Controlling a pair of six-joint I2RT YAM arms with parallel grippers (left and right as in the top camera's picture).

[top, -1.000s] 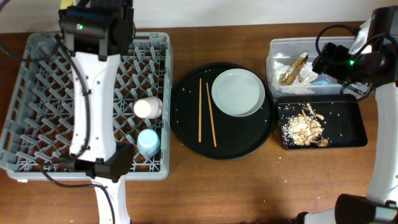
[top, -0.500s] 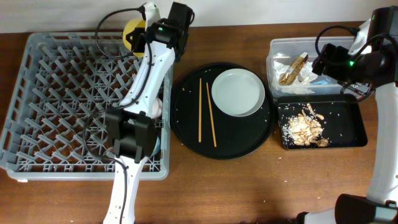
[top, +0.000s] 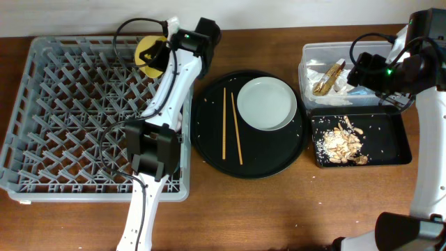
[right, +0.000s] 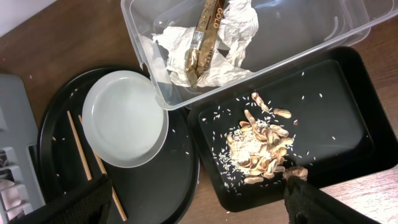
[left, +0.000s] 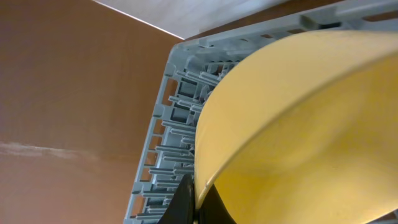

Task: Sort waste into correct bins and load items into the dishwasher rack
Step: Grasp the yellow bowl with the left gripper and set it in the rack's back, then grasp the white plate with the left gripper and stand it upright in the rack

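Two chopsticks (top: 224,122) and the grey-green plate (top: 266,103) lay on the round black tray (top: 209,150) from overhead, not yet loaded. The left gripper (top: 162,54) held the yellow bowl (top: 148,50) over the far edge of the dishwasher rack (top: 63,104). Crumpled napkins (top: 343,84) and a wrapper (top: 327,77) sat in the clear tub (top: 306,52), and food scraps (top: 339,143) in the black tray (top: 390,132), so the waste looked sorted to me. The right gripper (top: 360,71) hovered above the tub. At the left wrist, a dark finger (left: 183,202) pinched the bowl's rim, with rack pegs beyond. At the right wrist, the fingers (right: 81,208) were spread wide, holding nothing.
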